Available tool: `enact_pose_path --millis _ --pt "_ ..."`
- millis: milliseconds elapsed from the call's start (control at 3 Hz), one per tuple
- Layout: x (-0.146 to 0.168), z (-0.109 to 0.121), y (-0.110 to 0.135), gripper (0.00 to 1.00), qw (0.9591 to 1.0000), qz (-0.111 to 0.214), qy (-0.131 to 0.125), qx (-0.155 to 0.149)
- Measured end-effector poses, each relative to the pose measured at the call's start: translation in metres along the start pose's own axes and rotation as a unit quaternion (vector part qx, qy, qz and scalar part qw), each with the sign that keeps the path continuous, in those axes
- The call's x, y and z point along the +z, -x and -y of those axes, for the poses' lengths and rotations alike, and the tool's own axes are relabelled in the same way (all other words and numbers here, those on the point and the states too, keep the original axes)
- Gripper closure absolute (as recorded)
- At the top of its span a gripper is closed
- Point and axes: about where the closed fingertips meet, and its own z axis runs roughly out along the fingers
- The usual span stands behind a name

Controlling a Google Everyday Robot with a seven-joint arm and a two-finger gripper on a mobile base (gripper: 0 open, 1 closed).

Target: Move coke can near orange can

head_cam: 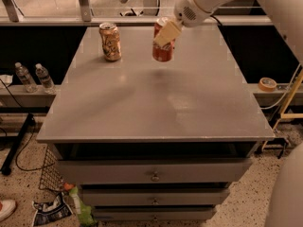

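Observation:
The coke can is red with a silver top and hangs tilted a little above the far middle of the grey table. My gripper comes in from the upper right and is shut on the can's upper part, with a beige finger across its front. The orange can, pale orange-tan with a silver top, stands upright at the far left of the table, about a can's height left of the coke can.
Two water bottles stand on a low shelf left of the table. A tape roll lies on a ledge at the right. Drawers sit under the tabletop. My white arm crosses the upper right.

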Motion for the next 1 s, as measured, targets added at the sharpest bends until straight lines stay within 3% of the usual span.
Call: enact_pose_path --millis 333,667,1000 --pt "0.01 -0.021 0.049 1.0 0.9998 -0.003 0.011 -0.018" --pt "0.033 -0.031 0.071 1.0 0.999 -0.037 0.021 -0.012" --pt "0.058 -0.032 0.076 1.0 0.9968 -0.075 0.03 0.003"
